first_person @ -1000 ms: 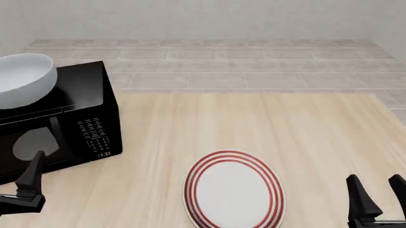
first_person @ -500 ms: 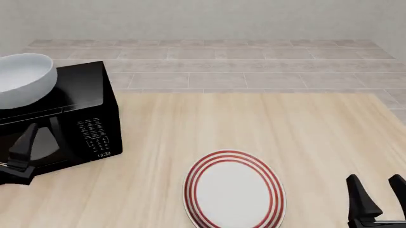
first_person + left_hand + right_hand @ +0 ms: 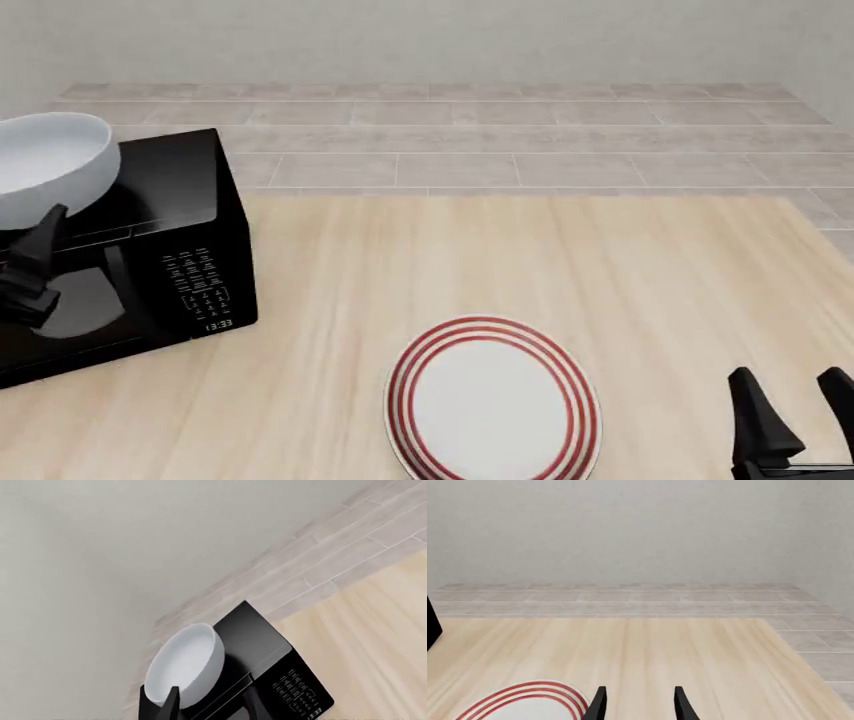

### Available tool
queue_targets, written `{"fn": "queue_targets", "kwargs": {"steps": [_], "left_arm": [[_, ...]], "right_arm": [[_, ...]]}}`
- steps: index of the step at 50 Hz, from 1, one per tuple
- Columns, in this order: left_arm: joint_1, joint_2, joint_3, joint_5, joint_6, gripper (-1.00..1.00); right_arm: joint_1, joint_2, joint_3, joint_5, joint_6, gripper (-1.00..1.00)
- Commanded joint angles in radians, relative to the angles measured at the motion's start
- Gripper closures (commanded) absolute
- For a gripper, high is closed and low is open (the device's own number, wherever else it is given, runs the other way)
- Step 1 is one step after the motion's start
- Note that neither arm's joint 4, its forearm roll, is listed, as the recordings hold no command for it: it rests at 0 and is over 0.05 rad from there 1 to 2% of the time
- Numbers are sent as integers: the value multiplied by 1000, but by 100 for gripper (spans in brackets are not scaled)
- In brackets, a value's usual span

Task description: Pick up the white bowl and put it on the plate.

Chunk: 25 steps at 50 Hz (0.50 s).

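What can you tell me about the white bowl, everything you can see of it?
The white bowl is a large, deep, round bowl, plain glossy white with a smooth rim and nothing visible inside. It sits on top of the black microwave at the table's far left, tilted, its opening facing partly sideways. Only the microwave touches it. The left gripper is open, just short of it and aimed at it, not gripping it. The plate lies apart, near the front edge.

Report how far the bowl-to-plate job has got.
Nothing is done yet: the white bowl sits on the microwave, and the plate is bare. In hand: the left claw, open, points at the bowl. Left: grasp, lift, carry, set down. The right claw hangs open.
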State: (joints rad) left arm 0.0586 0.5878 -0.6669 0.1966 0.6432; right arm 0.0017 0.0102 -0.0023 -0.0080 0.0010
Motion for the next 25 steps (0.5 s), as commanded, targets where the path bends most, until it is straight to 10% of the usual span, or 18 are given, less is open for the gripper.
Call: {"fn": "queue_targets", "kwargs": {"steps": [1,25], "left_arm": [[35,77,-67,9,59,-100],[58,158,-92,25,169,-100]], "right_arm": [[-2,0,0,2,-1,-100],[-2,0,0,2,-1,-100]]}}
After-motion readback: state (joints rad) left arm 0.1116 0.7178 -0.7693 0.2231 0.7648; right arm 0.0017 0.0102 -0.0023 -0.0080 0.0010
